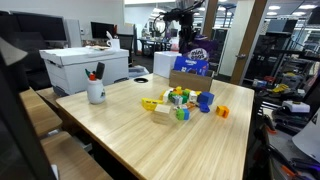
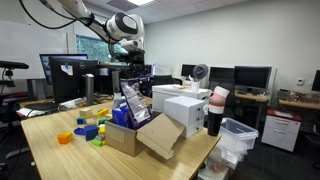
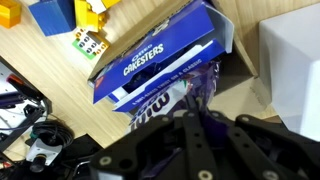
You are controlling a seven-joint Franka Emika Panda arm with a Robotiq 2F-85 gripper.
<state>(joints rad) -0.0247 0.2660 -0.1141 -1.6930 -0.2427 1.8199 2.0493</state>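
Observation:
My gripper (image 3: 185,125) hangs over an open cardboard box (image 1: 190,79) at the table's far end, also visible in an exterior view (image 2: 125,138). The fingers look shut on the top of a purple snack bag (image 3: 172,98). A blue snack carton (image 3: 160,55) with white lettering lies against it in the box. In both exterior views the bag and carton (image 1: 197,54) (image 2: 132,105) stick up out of the box, just under the gripper (image 1: 184,30) (image 2: 128,68). The fingertips are partly hidden by the bag.
Coloured toy blocks (image 1: 180,100) (image 2: 85,130) lie on the wooden table beside the box. A white cup with pens (image 1: 96,92) and a white case (image 1: 85,65) stand further off. White boxes (image 2: 185,105), a dark cup (image 2: 215,115) and a bin (image 2: 235,135) sit near the table's end.

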